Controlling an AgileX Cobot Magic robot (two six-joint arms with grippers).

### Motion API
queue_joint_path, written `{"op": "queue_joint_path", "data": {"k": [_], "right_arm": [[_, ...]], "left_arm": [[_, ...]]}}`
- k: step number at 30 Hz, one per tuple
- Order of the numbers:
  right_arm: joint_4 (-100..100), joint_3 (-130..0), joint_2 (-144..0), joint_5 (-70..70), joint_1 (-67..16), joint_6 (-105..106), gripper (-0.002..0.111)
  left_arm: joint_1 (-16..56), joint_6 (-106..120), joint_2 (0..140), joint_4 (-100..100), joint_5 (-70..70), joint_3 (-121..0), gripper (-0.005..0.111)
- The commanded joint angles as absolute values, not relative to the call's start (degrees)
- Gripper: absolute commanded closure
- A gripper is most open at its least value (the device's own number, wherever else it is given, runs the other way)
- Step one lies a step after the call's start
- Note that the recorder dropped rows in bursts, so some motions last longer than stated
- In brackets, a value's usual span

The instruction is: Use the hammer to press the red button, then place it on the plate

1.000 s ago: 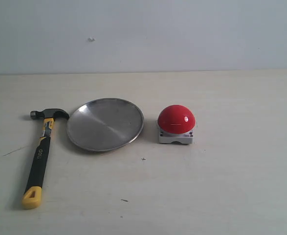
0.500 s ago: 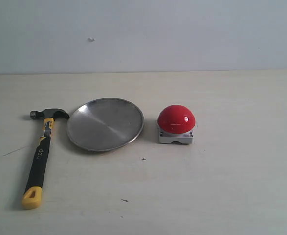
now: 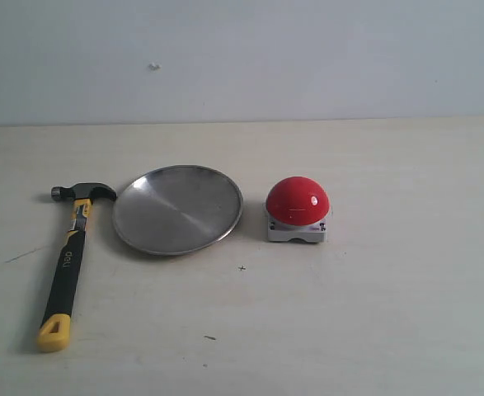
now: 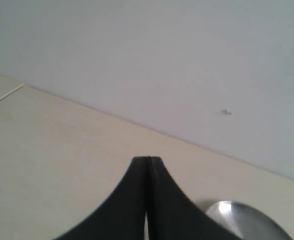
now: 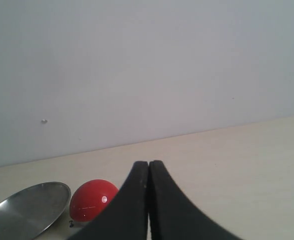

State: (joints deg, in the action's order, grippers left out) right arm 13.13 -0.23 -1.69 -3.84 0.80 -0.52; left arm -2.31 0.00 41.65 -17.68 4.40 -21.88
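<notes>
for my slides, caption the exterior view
A hammer, silver plate and red button in a row on a pale table

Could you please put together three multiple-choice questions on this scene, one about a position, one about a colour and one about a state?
1. In the exterior view, what lies between the hammer and the red button?
A. a cup
B. the plate
C. a second hammer

2. What colour is the looped end of the hammer's handle?
A. green
B. white
C. yellow

3. How does the left gripper stand?
A. shut, holding nothing
B. wide open
C. shut on the hammer

Answers:
1 B: the plate sits on the table between the two.
2 C: the loop at the handle's end is yellow.
3 A: its jaws meet in the left wrist view, while the hammer lies alone on the table.
</notes>
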Motion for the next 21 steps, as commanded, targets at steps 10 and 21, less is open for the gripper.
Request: {"op": "queue_joint_path", "data": {"k": [10, 21], "right_arm": [[13.24, 0.0, -1.39, -3.71, 1.15, 0.0, 0.108], [13.24, 0.0, -1.39, -3.71, 1.15, 0.0, 0.108]], "left_arm": [[-2.17, 4.48, 60.16, -13.43, -20.89, -39.47, 0.105], [-1.68, 9.0, 75.53, -18.45, -36.37, -48.31, 0.062]]}}
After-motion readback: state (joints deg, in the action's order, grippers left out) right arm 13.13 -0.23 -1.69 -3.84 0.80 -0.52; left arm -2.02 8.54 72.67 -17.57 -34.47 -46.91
